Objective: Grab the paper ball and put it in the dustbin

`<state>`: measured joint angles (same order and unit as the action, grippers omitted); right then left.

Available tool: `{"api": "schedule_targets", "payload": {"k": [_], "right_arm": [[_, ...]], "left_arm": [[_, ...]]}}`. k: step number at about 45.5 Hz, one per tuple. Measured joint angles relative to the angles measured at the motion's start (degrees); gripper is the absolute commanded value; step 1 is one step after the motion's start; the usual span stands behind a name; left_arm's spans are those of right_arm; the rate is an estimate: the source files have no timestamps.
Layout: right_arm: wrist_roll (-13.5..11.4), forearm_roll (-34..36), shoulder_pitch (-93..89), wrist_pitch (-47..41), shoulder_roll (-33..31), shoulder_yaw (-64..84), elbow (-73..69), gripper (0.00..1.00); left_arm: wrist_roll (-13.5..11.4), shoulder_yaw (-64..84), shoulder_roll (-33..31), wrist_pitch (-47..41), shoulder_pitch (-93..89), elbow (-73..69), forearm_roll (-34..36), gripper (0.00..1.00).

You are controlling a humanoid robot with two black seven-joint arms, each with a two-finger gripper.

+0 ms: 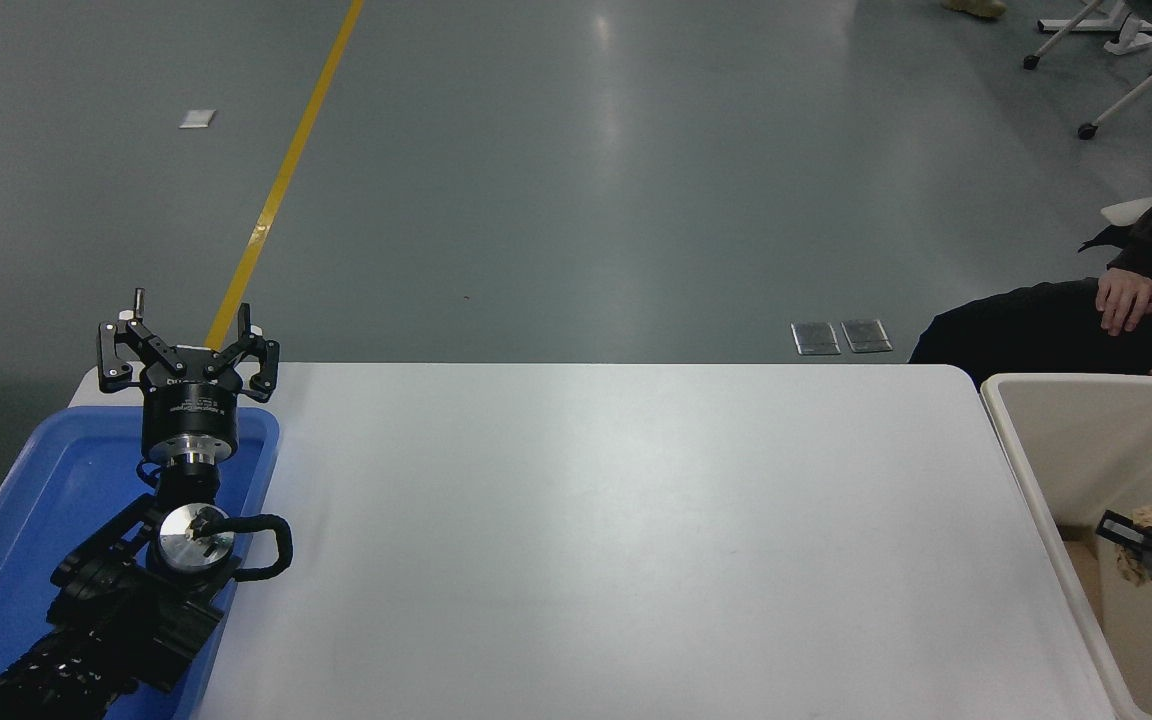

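The cream-beige dustbin point(1021, 470) stands off the table's right end, cut by the picture's edge. My right gripper point(1132, 546) reaches in from the right edge and hangs inside the bin's opening, above its floor. It is opening around the paper ball point(1150, 515), a wrinkly tan wad that shows above and below the black fingers; much of it is hidden by the gripper. My left gripper point(188, 340) is parked open at the lower left, over a blue tray.
The shallow blue tray point(56, 470) lies at the left end of the white table point(616, 520). A person in dark clothes sits beyond the bin, one hand point(1126, 298) resting on a knee. A tan patch point(1086, 572) shows on the bin's floor.
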<state>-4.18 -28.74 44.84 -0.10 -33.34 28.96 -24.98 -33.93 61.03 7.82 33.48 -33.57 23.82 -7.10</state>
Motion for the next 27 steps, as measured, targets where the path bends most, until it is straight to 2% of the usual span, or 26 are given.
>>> {"api": "schedule_targets", "payload": {"k": [13,27], "right_arm": [[-0.08,-0.16,11.04,-0.51,-3.69,12.89,-7.83,1.0],[-0.11,0.03,33.2,-4.29,-5.2,29.36,-26.46,1.0]], "left_arm": [[0.0,-0.03,0.0,0.0,-0.01,0.0,0.06,0.99],[0.01,-0.04,0.0,0.0,-0.01,0.0,0.06,0.99]]}}
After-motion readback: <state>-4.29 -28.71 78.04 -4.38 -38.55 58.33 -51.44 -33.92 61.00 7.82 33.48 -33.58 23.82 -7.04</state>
